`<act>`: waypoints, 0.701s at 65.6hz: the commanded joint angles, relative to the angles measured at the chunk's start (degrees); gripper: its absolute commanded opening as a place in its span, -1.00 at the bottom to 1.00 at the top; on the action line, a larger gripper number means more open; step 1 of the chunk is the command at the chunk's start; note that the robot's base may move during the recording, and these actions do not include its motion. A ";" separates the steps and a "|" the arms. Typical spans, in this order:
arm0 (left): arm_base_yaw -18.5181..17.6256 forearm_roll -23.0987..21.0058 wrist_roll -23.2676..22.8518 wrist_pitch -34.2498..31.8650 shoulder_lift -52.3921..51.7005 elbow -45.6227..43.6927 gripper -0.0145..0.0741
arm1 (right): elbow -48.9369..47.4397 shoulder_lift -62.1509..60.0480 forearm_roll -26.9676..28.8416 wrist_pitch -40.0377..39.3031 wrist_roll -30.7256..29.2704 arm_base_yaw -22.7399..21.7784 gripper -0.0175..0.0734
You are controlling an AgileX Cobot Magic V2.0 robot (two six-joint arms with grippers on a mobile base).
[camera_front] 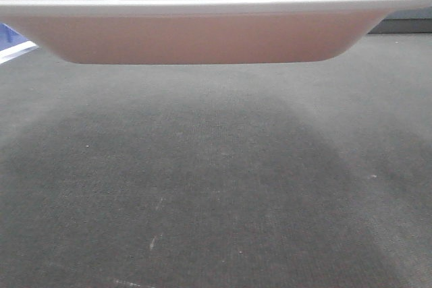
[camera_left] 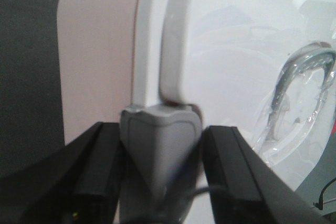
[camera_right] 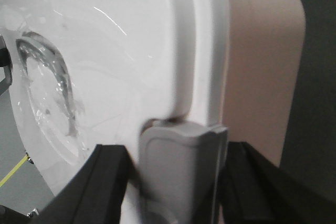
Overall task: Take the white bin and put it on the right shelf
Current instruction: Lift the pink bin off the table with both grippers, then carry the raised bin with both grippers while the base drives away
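- Left gripper [camera_left: 161, 153] clamps a grey clip [camera_left: 160, 129] at six o'clock; the white bin [camera_left: 236, 51] stretches toward twelve.
- Right gripper [camera_right: 177, 166] pinches the second clip [camera_right: 181, 156] likewise.
- Front view: bin at twelve, clear above grey carpet [camera_front: 216, 193].

The front camera sits low and faces forward under the bin [camera_front: 202, 32], which fills the frame's top, with floor [camera_front: 216, 187] below. The wrist cameras look along the left gripper [camera_left: 160, 182] and right gripper [camera_right: 178, 182], very close to opposite ends of the bin. Both show the lid [camera_left: 236, 66].
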 commanded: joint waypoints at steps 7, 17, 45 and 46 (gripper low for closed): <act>-1.36 -9.53 0.34 11.26 -1.07 -1.69 -0.25 | -1.97 -1.34 13.28 11.85 -0.91 1.14 0.31; -1.36 -9.53 0.34 11.26 -1.07 -1.69 -0.25 | -1.97 -1.34 13.28 11.85 -0.91 1.14 0.31; -1.36 -9.53 0.34 11.26 -1.07 -1.69 -0.25 | -1.97 -1.23 13.28 11.46 -0.91 1.14 0.31; -1.36 -9.53 0.34 11.26 -1.07 -1.69 -0.25 | -1.97 -1.23 13.28 11.37 -0.91 1.14 0.31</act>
